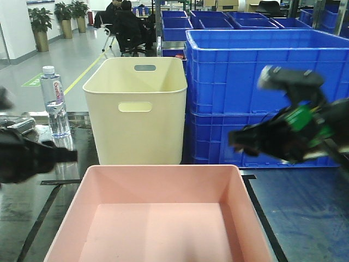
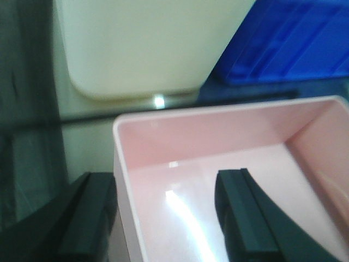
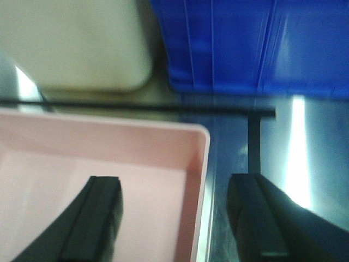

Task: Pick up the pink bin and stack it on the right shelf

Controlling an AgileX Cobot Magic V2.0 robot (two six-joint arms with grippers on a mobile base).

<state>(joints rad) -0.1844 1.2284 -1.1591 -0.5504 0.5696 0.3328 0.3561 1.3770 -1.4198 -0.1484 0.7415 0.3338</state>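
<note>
Pink bin (image 1: 163,218) sits front-centre on dark glossy surface (image 1: 305,218) w/ black tape lines, cream bin (image 1: 136,109) just behind it, water bottle (image 1: 55,101) to its left, stacked blue crates (image 1: 262,82) on right, blurred left gripper (image 1: 49,155) & right gripper (image 1: 256,142) flanking pink bin.

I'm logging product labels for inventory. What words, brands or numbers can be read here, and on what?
Water bottle: red brand lettering runs vertically up its label, too small and blurred to read for certain.
Green floor marking: too far off to read.
Pink bin, cream bin, blue crates: no text visible.
</note>
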